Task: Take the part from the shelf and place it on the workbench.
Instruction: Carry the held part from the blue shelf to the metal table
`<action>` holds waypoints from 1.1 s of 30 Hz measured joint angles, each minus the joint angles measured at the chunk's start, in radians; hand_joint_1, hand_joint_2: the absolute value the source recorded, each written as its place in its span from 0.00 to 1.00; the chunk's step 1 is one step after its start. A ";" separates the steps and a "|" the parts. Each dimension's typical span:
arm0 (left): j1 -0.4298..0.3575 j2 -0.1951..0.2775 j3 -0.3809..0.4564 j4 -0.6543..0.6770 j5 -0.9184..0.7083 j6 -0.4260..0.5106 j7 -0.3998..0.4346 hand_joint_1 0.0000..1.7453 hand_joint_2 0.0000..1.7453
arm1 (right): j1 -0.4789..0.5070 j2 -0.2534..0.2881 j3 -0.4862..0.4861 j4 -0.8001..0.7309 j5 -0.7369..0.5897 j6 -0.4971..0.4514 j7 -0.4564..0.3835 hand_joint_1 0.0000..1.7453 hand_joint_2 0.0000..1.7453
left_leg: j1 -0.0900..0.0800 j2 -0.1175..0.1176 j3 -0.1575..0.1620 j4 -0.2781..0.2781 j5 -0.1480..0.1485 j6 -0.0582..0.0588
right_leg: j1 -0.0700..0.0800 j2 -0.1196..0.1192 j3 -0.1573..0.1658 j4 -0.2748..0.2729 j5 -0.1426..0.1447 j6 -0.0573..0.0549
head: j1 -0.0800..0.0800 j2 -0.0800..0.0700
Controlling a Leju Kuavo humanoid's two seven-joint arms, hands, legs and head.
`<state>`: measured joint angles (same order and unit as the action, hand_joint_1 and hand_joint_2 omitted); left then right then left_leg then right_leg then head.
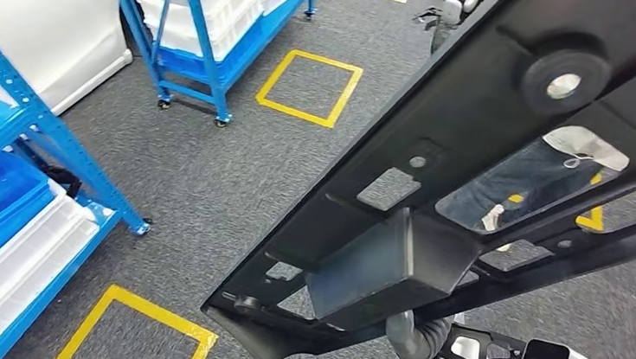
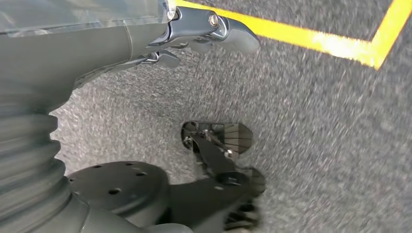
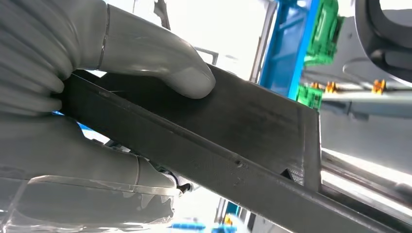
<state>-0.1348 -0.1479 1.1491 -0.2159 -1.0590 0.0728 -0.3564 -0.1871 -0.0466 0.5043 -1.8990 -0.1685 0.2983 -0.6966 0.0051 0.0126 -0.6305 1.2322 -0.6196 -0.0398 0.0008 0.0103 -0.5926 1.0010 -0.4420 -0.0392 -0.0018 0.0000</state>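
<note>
Clearly, a long black plastic part (image 1: 507, 161) is gripped by the right hand (image 3: 73, 97), whose thick grey thumb (image 3: 160, 63) is pressed on one flat face while the other fingers (image 3: 97, 165) are wrapped round the opposite side, so that an edge of the part is clamped between them. The part is held up off the floor, slanting away from the hand across the head view. Its surface is matt black and ribbed, pierced by several rectangular and slot-like openings through which grey carpet (image 1: 237, 172) and yellow floor tape (image 1: 309, 88) can be seen. A round boss with a pale centre (image 1: 563, 84) is set near the far end, and a boxy block (image 1: 385, 268) stands out near the hand. In the right wrist view the gripped stretch is seen as a dark, finely textured flat wall with a straight edge. The left hand (image 2: 194, 34) is seen hanging above the carpet, its fingers open with nothing in them; it is not clenched. Blue shelving (image 1: 207, 22) with white bins stands well beyond the part.
</note>
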 joint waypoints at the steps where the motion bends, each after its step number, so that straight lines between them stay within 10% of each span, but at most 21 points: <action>1: 0.000 0.000 -0.002 0.000 -0.002 -0.001 0.004 0.00 1.00 | 0.004 0.000 -0.002 0.002 -0.004 0.000 0.000 1.00 1.00 | 0.000 -0.002 -0.024 0.048 -0.011 0.000 | 0.001 0.012 0.000 0.000 0.000 -0.001 | 0.000 0.000; 3: 0.001 -0.001 -0.005 0.000 -0.003 -0.003 0.007 0.00 1.00 | 0.018 0.000 -0.007 0.004 -0.003 0.007 0.000 1.00 1.00 | 0.000 -0.005 -0.018 0.022 0.030 0.005 | 0.003 0.035 0.003 0.001 0.000 -0.001 | 0.000 0.000; 6: 0.004 0.000 -0.006 0.000 -0.003 -0.003 0.008 0.00 1.00 | 0.043 0.004 -0.011 0.000 0.014 0.022 0.000 1.00 1.00 | 0.000 -0.054 0.073 -0.183 0.132 0.019 | 0.002 0.070 0.005 0.003 0.000 0.004 | 0.001 0.000; 10: 0.010 -0.001 -0.007 0.000 -0.003 0.002 0.008 0.00 1.00 | 0.075 0.011 -0.012 -0.005 0.029 0.030 0.000 1.00 1.00 | -0.001 -0.066 0.099 -0.249 0.145 0.034 | -0.004 0.103 -0.007 0.004 0.007 0.028 | -0.002 0.000; 14: 0.014 -0.003 -0.011 0.000 -0.005 -0.005 0.009 0.00 1.00 | 0.086 0.012 -0.017 -0.008 0.035 0.033 0.000 1.00 1.00 | 0.002 -0.020 0.107 -0.270 0.158 0.054 | 0.000 0.023 -0.077 0.152 -0.081 0.044 | 0.004 0.000; 17: 0.020 -0.003 -0.014 0.000 -0.009 -0.013 0.017 0.00 1.00 | 0.086 0.012 -0.020 -0.003 0.042 0.035 0.000 1.00 1.00 | -0.002 0.016 0.105 -0.269 0.156 0.055 | -0.010 -0.002 -0.145 0.296 -0.127 0.054 | 0.005 0.000; 23: 0.019 -0.012 -0.022 0.000 -0.009 -0.018 0.025 0.00 1.00 | 0.062 0.014 -0.019 0.020 0.039 0.013 0.000 1.00 1.00 | -0.009 0.061 0.107 -0.259 0.146 0.037 | -0.003 -0.063 0.015 -0.003 -0.015 0.038 | 0.003 0.000; 27: 0.018 -0.019 -0.027 0.000 -0.016 -0.008 0.030 0.00 1.00 | 0.022 0.014 -0.015 0.048 0.027 -0.024 0.000 1.00 1.00 | -0.007 0.052 0.099 -0.230 0.120 0.016 | -0.008 -0.029 0.014 -0.012 -0.002 0.017 | 0.001 0.000; 31: 0.023 -0.025 -0.029 0.001 -0.022 -0.009 0.033 0.00 1.00 | -0.029 0.014 0.008 0.078 0.014 -0.064 0.011 1.00 1.00 | 0.000 -0.002 -0.015 0.017 0.003 0.007 | -0.007 0.007 0.010 -0.015 0.005 0.005 | -0.003 0.000; 33: 0.024 -0.028 -0.030 0.002 -0.024 -0.011 0.033 0.00 1.00 | -0.045 0.013 0.019 0.090 0.008 -0.081 0.025 1.00 1.00 | 0.001 -0.004 -0.027 0.035 0.021 0.007 | -0.005 0.029 0.008 -0.010 0.005 0.005 | -0.003 0.000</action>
<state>-0.1108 -0.1761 1.1193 -0.2137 -1.0831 0.0619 -0.3230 -0.2324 -0.0332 0.5234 -1.8091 -0.1607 0.2170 -0.6719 0.0062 0.0084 -0.6573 1.2669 -0.5987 -0.0326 -0.0041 0.0389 -0.5848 0.9909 -0.4367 -0.0344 -0.0045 0.0000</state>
